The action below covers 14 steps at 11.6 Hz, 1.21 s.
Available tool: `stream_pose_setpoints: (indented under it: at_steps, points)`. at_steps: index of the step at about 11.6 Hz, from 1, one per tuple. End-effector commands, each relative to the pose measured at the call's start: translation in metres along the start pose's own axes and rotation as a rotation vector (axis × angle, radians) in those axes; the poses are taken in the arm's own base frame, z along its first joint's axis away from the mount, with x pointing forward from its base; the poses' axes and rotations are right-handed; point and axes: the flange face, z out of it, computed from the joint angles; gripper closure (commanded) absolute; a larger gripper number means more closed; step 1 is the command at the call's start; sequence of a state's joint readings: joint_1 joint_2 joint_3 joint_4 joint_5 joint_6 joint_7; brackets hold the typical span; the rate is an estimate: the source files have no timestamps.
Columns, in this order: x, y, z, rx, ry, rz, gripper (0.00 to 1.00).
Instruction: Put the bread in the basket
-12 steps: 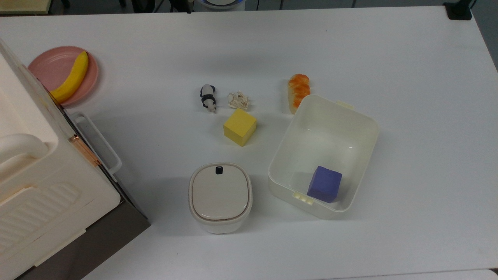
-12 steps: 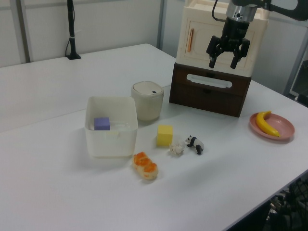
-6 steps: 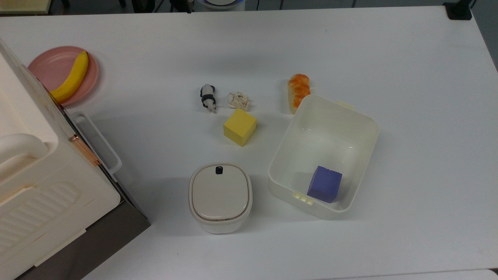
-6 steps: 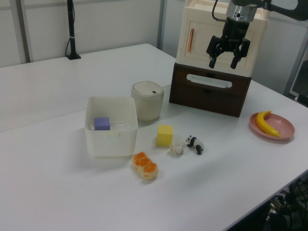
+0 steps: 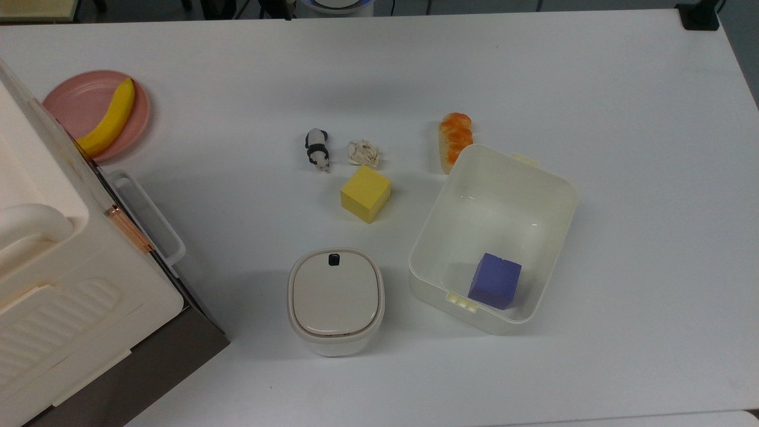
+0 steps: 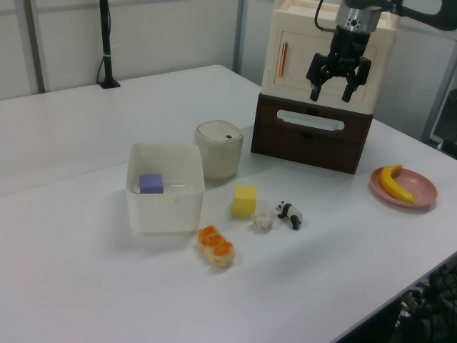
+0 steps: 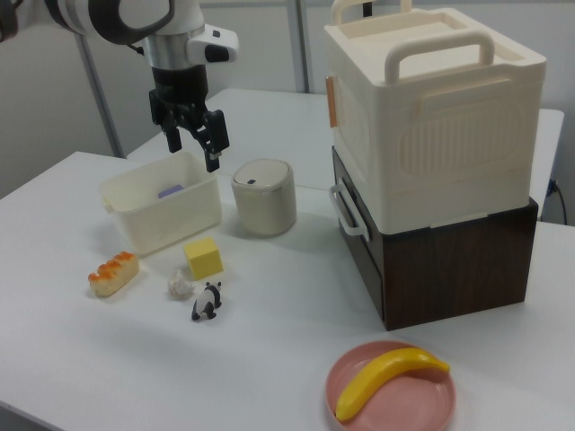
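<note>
1. My gripper hangs high in the air with its two fingers spread apart and nothing between them. In the right view, my gripper appears over the basket's right end.

2. The bread lies on the table, well below my fingertips and far off toward the left view's lower left. In the right view the bread is down and to the right view's left of me, on the near side of the basket.

3. The loaf sits just outside the basket, close against one corner of its wall; from the top view I cannot tell whether the bread touches that wall or stands just apart from it.

4. Its long axis runs roughly up and down in the top view, nearly along the basket's neighbouring wall. I judge I should turn my fingers to close across the short width, one finger going down on the basket side where room looks tight.

5. The basket already holds a purple cube at its end farthest from the bread, so the near end is free for the drop.

6. The yellow cube, the paper ball and the panda figure lie between me and the loaf along the table, so I would cross over them at height.
</note>
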<state>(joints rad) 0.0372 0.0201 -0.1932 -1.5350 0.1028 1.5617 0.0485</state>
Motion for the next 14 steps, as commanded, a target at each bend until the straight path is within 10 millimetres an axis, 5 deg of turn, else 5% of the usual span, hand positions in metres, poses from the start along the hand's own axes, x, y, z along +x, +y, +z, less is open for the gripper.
stream_pose_setpoints:
  at_steps: [1, 6, 9, 14]
  points:
    - [-0.008, -0.002, 0.001, -0.010, -0.010, -0.017, 0.00]
    - [-0.012, -0.015, 0.028, -0.008, -0.070, -0.173, 0.00]
    - [-0.020, -0.057, 0.072, -0.018, -0.125, -0.320, 0.00]
    - [-0.041, -0.107, 0.136, -0.066, -0.038, -0.265, 0.00]
